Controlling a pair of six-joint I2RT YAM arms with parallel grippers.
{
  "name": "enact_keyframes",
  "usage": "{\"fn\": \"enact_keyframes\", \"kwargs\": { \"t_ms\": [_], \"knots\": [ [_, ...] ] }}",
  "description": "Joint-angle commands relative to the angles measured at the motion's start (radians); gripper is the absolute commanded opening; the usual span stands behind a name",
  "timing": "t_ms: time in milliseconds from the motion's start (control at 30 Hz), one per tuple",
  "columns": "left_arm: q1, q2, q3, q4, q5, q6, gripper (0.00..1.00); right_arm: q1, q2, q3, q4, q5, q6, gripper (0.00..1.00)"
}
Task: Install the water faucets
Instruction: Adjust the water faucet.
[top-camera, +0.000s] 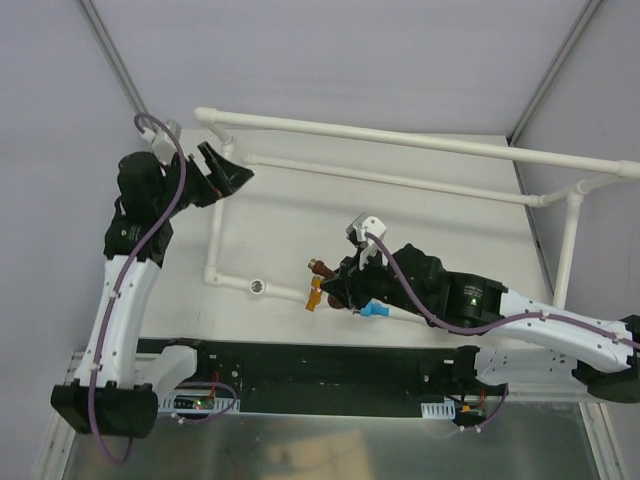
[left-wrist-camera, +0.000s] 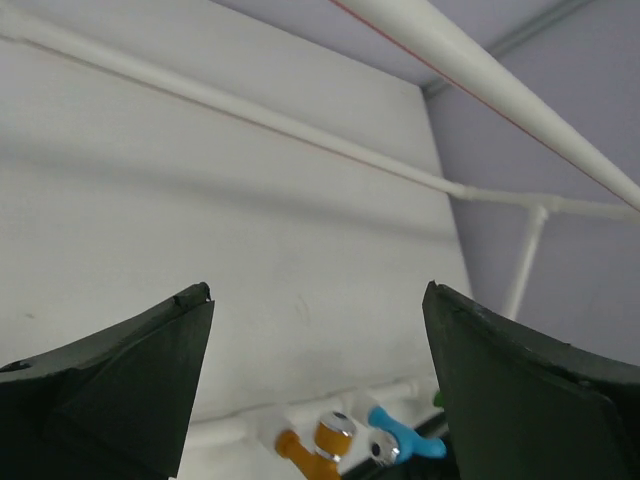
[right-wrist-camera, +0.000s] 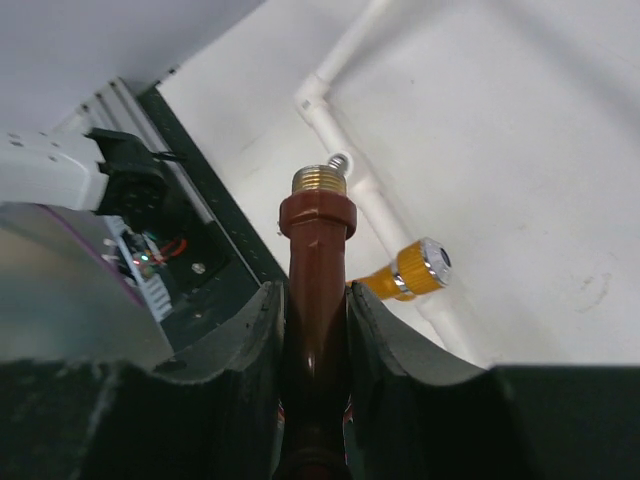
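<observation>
Two dark fingers of the left gripper (top-camera: 222, 172) (left-wrist-camera: 315, 300) stand wide apart with nothing between them. The left arm rises from its base, folds at the elbow and turns the gripper toward the far-left corner of the white PVC pipe frame (top-camera: 400, 135), near the frame's left-hand pipe. The right arm stretches low and leftward across the near part of the table. The right gripper (top-camera: 335, 285) (right-wrist-camera: 315, 300) is clamped on the brown plastic faucet (top-camera: 322, 268) (right-wrist-camera: 318, 260), whose body is pinched between the fingers and whose brass threaded end sticks out past the fingertips.

The white table (top-camera: 300, 220) carries the frame, with a black rail (top-camera: 330, 362) along its near edge. Pale lilac-grey walls (top-camera: 400, 50) close in the space, with thin metal struts running up the corners.

The orange plastic faucet (top-camera: 314, 296) (left-wrist-camera: 320, 445) (right-wrist-camera: 410, 272) sits on the frame's near pipe run, just beside the held brown one. The blue plastic faucet (top-camera: 376, 309) (left-wrist-camera: 405, 440) sits on the same run, under the right wrist. An open pipe fitting with a silver ring (top-camera: 258, 286) (right-wrist-camera: 340, 162) lies further left along that run, beyond the brown faucet's threaded tip and apart from it. All three faucets are well apart from the left gripper.
</observation>
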Motion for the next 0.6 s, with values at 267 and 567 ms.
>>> {"fn": "enact_keyframes", "kwargs": {
  "t_ms": [267,567],
  "knots": [
    [-0.441,-0.301,-0.324,0.2,0.002,-0.397,0.89,-0.048,0.035,0.094,0.178,-0.182,0.16,0.0],
    [-0.585,-0.284,-0.332,0.224,-0.061,-0.418,0.89,-0.054,0.073,0.127,0.169,-0.153,0.162,0.0]
  ]
}}
